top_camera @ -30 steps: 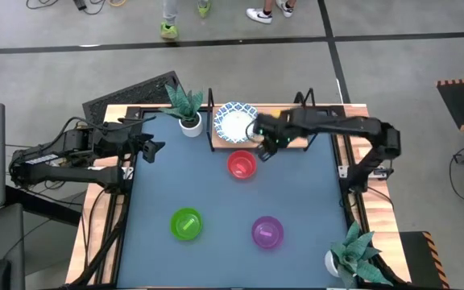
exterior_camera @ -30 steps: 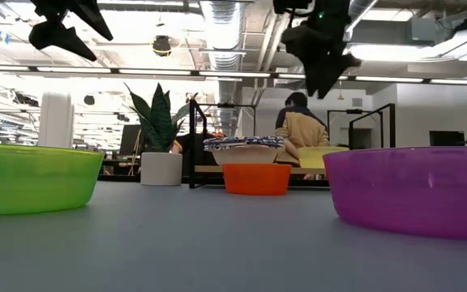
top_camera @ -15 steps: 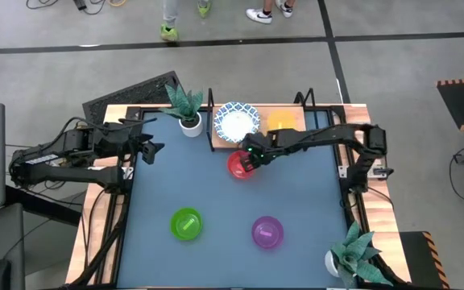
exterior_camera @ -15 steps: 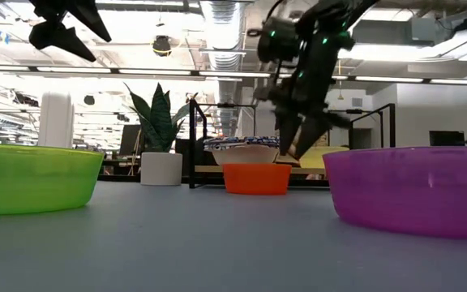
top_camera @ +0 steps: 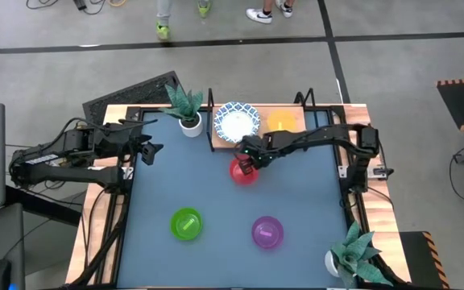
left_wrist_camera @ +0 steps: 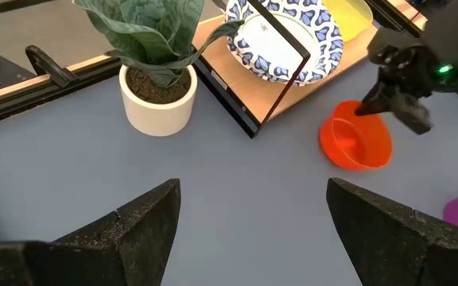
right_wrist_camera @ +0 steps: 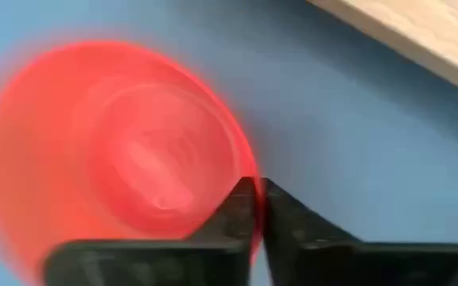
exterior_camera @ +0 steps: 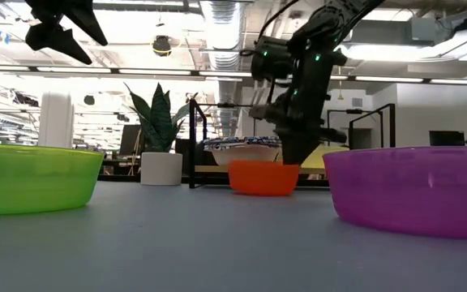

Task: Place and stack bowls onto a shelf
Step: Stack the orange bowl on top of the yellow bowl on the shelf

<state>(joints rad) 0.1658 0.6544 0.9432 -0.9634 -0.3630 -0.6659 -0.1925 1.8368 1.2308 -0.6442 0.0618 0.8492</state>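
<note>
The red bowl (top_camera: pixel 242 171) sits on the blue-grey table just in front of the shelf (top_camera: pixel 222 142); it also shows in the low view (exterior_camera: pixel 263 178) and the left wrist view (left_wrist_camera: pixel 355 144). My right gripper (top_camera: pixel 249 162) is down at its far right rim, shut on it. A white bowl with a blue patterned rim (top_camera: pixel 236 122) and a yellow bowl (top_camera: pixel 281 122) stand on the shelf board. The green bowl (top_camera: pixel 186 223) and the purple bowl (top_camera: pixel 267 231) stand near the front edge. My left gripper (left_wrist_camera: pixel 253 230) is open and empty, held high at the table's left. My right gripper is shut on the red bowl's rim (right_wrist_camera: pixel 243 171) on its far right side, one finger inside the bowl and one outside. The fingers come from above, slanting in from the shelf side. The bowl's base is still on the table.
A potted plant in a white pot (top_camera: pixel 187 111) stands at the shelf's left end, another (top_camera: pixel 351 254) at the near right corner. The shelf's black frame (left_wrist_camera: pixel 281 63) rises over the board. People stand beyond the table's far edge.
My right gripper has moved from over the shelf toward the near edge and down onto the red bowl's far right rim. The red bowl has shifted a little toward the table's right.
</note>
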